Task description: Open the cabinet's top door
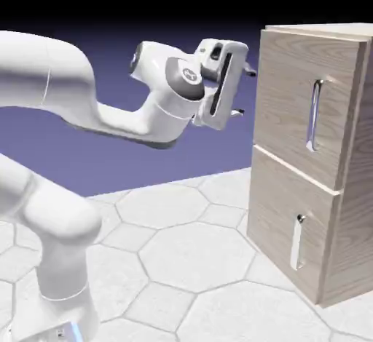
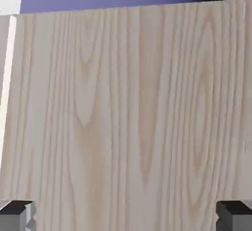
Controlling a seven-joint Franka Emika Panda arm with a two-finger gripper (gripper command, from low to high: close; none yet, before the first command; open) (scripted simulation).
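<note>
gripper [image 1: 243, 92] is wide apart with nothing between the fingers, just off the front of the wood-grain cabinet [image 1: 352, 141] and not touching it. top door [image 1: 288, 100] looks fully shut, so i'd say nothing's done yet: reach the handle, grip it, swing the door out. door's at the exterior view's right, above the smaller panel [image 1: 286, 220], facing the arm and angled a bit toward the camera. long axis of its silver handle [image 1: 315, 116] runs up and down.

Pale tiles (mostly large octagons) cover the floor [image 1: 193, 253] below a blue-violet backdrop [image 1: 211, 155].
</note>
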